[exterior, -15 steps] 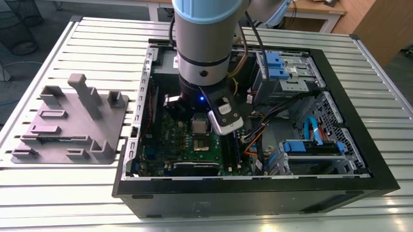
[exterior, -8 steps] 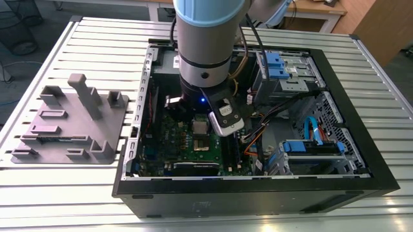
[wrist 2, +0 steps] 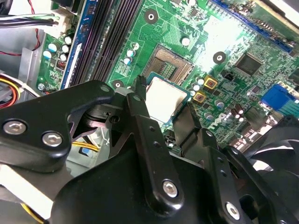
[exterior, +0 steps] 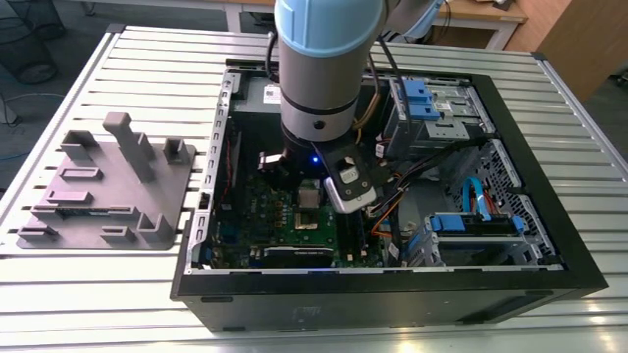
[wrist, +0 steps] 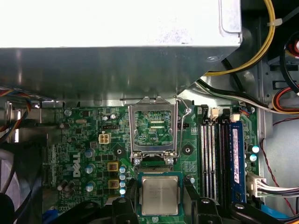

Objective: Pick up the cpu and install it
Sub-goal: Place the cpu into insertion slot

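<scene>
The cpu point(wrist 2: 164, 98) is a small square chip with a silvery-beige lid. My gripper point(wrist 2: 162, 108) is shut on it, one black finger on each side. In both wrist views it hangs just above the green motherboard point(wrist: 84, 140). It sits beside the open socket point(wrist 2: 172, 65), whose bare contacts show. The socket's metal frame point(wrist: 154, 108) is flipped up. In the first wrist view the cpu point(wrist: 160, 195) lies between the fingers of the gripper point(wrist: 160, 199). In the exterior view the arm reaches down into the computer case point(exterior: 393, 294), with the cpu point(exterior: 310, 196) under its wrist.
Black memory slots point(wrist: 215, 154) run beside the socket. A silver metal box point(wrist: 117, 51) overhangs the board. Cable bundles point(exterior: 412, 173) and blue drive bays point(exterior: 471, 224) fill the case at the exterior view's right. A grey fixture block point(exterior: 108, 184) lies on the slatted table outside the case.
</scene>
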Available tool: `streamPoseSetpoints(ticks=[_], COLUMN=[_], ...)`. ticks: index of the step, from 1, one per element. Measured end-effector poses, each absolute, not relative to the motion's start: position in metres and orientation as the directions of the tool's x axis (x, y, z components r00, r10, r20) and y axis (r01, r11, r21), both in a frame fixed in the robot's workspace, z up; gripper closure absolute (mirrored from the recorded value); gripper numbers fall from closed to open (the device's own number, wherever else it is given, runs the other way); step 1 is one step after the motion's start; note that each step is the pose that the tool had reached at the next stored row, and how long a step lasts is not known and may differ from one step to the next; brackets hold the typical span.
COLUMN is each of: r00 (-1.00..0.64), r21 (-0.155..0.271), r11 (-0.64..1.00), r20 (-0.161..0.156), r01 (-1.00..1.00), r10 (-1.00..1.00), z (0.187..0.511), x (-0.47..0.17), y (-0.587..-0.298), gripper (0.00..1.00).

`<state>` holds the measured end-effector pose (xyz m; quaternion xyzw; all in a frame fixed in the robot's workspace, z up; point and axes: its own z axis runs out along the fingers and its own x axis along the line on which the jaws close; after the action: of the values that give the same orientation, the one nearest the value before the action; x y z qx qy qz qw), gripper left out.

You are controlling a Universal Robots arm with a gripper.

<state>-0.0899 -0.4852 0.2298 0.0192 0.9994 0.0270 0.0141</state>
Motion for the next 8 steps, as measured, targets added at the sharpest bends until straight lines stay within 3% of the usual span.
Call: streamPoseSetpoints(ticks=[8], r00=[-0.999], r21=[0.054], r11=[0.998], r20=[-0.027], r01=[0.038], r10=[0.039], z=[0.2245], x=[-0.0899], y=[-0.4853], gripper=[0.53])
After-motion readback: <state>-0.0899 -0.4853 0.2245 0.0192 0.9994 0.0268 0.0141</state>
